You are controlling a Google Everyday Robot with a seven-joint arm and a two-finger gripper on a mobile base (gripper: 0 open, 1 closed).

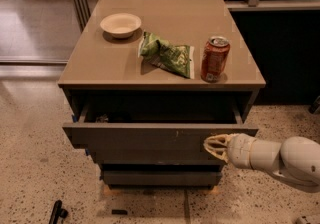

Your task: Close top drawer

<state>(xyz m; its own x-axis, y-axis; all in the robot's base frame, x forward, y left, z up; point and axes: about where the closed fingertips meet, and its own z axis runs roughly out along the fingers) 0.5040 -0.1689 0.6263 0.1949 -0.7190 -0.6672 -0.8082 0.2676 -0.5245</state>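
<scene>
The top drawer (150,140) of a grey-brown cabinet stands partly pulled out, its flat front showing small pale scratch marks right of centre. Its dark inside shows a narrow strip with small items at the left. My gripper (214,147) comes in from the right on a white arm and rests against the right part of the drawer front.
On the cabinet top (100,63) stand a pale bowl (120,24), a green chip bag (167,54) and a red soda can (215,59). Lower drawer fronts (160,175) sit below. Speckled floor surrounds the cabinet; a dark wall lies to the right.
</scene>
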